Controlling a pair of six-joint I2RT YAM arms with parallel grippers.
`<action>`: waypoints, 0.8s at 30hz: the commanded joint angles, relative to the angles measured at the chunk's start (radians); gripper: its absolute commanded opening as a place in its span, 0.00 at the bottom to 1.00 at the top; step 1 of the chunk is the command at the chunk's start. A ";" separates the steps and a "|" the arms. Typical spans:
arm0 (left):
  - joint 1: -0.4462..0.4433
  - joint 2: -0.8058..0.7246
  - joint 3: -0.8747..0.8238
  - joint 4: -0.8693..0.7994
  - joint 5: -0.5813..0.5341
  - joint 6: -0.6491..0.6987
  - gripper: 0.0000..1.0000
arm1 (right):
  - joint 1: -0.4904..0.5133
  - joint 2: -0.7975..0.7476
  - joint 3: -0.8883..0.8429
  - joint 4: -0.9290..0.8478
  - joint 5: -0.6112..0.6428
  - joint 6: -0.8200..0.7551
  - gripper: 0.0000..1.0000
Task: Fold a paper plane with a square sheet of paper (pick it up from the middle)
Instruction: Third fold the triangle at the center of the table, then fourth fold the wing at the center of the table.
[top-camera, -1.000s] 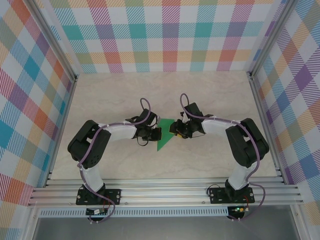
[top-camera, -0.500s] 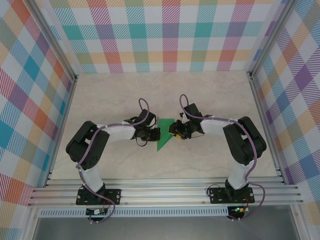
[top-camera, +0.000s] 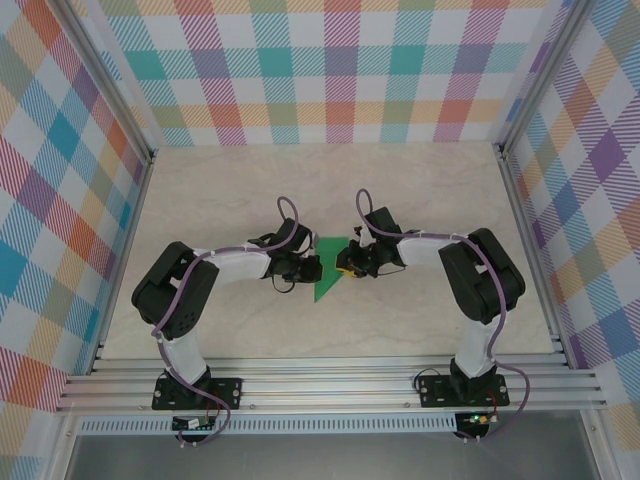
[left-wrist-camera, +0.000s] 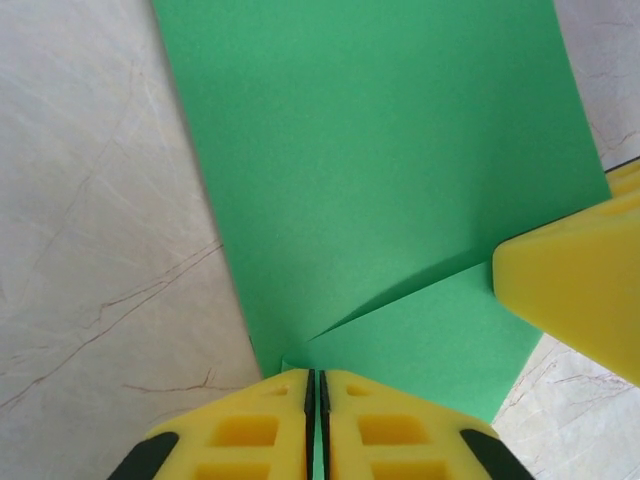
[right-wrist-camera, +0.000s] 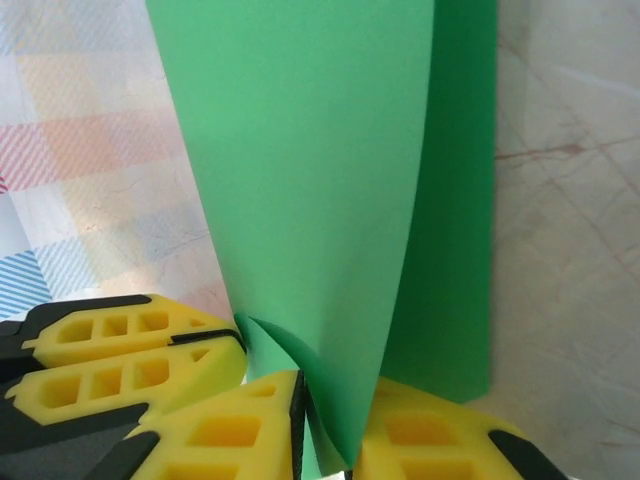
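Paper (top-camera: 327, 278) is located mid-table (top-camera: 230, 190), partly folded and pinched from both sides. Left gripper (left-wrist-camera: 314, 388): jaws all but closed on the near edge, where a diagonal flap starts. Right gripper (right-wrist-camera: 337, 388): jaws narrowed onto a raised fold, with the sheet bowed up between them. Step is judged to be a diagonal fold being set. Both pinches should be held firm, the lifted layer laid over with edges matched, and the crease pressed only once aligned. Paper is bright green, thin and clean-edged; further out it is laid flat.
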 joint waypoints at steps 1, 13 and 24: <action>0.008 -0.071 -0.012 -0.005 0.002 -0.004 0.19 | 0.001 0.015 0.028 0.004 -0.028 -0.010 0.15; 0.005 -0.285 -0.143 0.000 -0.059 -0.073 0.36 | 0.002 0.015 0.018 0.004 -0.032 -0.003 0.04; -0.077 -0.418 -0.225 -0.036 -0.159 -0.099 0.42 | 0.012 -0.063 -0.078 0.054 -0.025 0.084 0.04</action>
